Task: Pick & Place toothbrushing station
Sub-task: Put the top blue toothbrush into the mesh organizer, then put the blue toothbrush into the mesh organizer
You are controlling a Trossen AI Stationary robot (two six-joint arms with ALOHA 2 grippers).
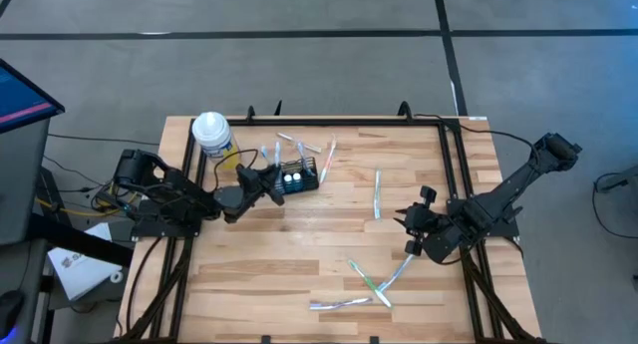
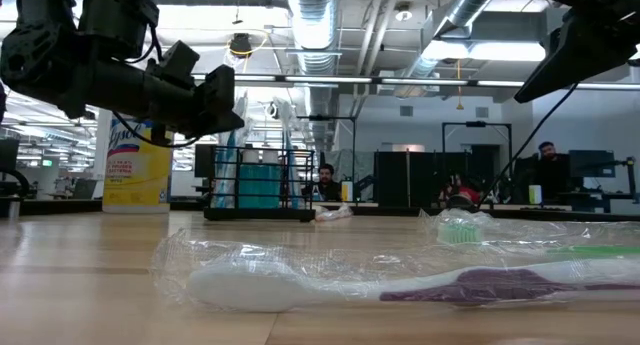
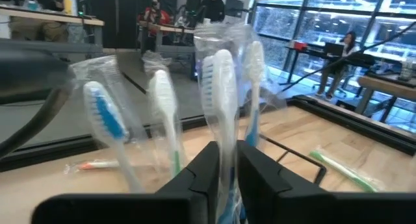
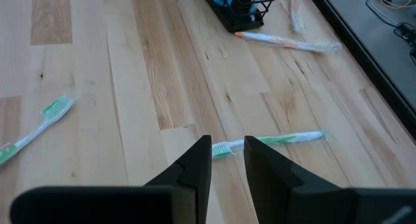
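Butcher-block planks make up the work surface, and the toothbrushing station (image 1: 300, 174), a small black wire-mesh caddy with wrapped toothbrushes standing in it, sits toward the far edge, just beside the yellow canister (image 1: 213, 137) with its white lid. The left gripper (image 1: 271, 179) is at the caddy's canister-facing side, its fingers a narrow gap apart around one wrapped toothbrush (image 3: 223, 100), whether still pinching it cannot be told. The right gripper (image 1: 413, 232) hangs well apart from the caddy, over loose brushes, fingers slightly parted and empty. The caddy looks light and stiff, likely to tip under its tall load, so a hold on the rigid top rim wire seems safer than on the slippery film-wrapped brushes. Only the left wrist view shows the brush between the fingers; the high view alone gives the layout, while the low view shows a wrapped purple-handled toothbrush (image 2: 400, 280) lying in front.
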